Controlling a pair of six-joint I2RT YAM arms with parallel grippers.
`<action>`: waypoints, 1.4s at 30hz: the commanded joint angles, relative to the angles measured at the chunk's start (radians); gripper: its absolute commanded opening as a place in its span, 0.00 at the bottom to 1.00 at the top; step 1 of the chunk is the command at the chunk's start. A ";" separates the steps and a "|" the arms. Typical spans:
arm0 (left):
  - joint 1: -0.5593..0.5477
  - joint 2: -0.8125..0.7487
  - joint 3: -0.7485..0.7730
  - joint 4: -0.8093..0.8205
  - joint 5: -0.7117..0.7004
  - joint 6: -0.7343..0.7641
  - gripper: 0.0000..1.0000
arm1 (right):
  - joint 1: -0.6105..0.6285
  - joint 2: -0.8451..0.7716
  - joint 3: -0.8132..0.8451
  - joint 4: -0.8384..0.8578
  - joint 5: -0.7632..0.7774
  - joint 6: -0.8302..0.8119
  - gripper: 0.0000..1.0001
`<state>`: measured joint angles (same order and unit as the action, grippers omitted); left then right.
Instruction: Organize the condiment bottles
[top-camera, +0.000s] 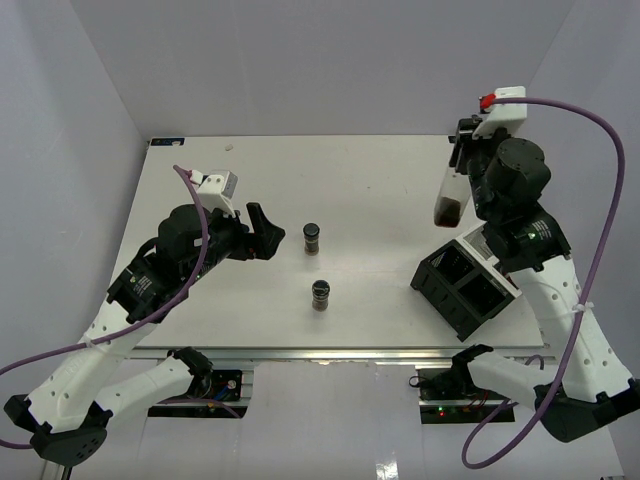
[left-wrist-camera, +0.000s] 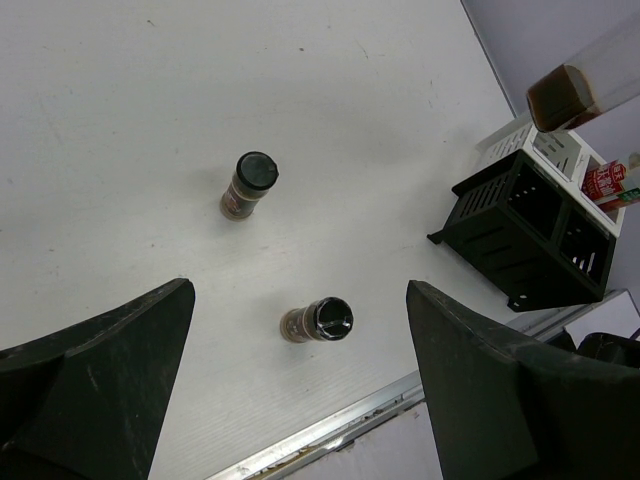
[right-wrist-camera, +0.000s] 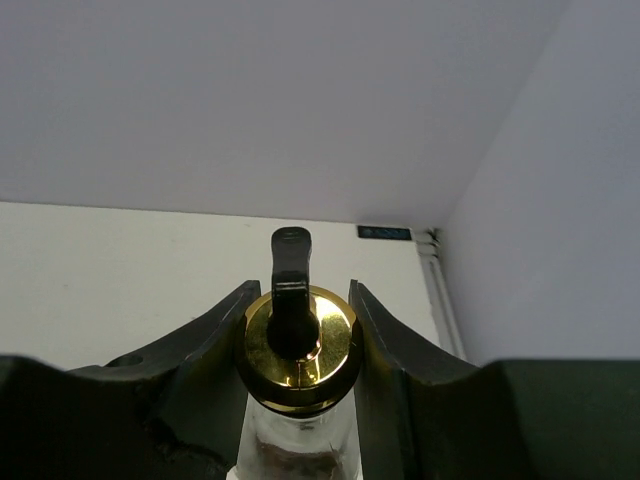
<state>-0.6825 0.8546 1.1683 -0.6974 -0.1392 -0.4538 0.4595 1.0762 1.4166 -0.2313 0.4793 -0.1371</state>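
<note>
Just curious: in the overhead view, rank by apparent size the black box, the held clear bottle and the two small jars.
Largest black box, then clear bottle, then far jar and near jar, alike.

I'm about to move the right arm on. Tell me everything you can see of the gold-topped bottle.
The bottle is a slim clear cylinder with a shiny gold cap and black spout. Dark brown liquid fills only its base. The right hand grips it at the cap, a finger each side. It hangs roughly upright, apparently off the table, near the black box. Nothing else touches it.
</note>
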 joint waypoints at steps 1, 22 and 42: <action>0.002 -0.015 0.035 -0.007 0.013 -0.003 0.98 | -0.112 -0.061 0.021 -0.027 0.084 -0.001 0.08; 0.003 -0.002 0.041 -0.004 0.010 0.010 0.98 | -0.304 -0.081 -0.143 0.083 0.188 0.082 0.08; 0.003 0.003 0.011 0.018 0.006 0.008 0.98 | -0.355 -0.086 -0.252 0.122 0.254 0.203 0.08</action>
<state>-0.6825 0.8560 1.1858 -0.6981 -0.1385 -0.4522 0.1104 1.0260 1.1494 -0.2356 0.6596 0.0186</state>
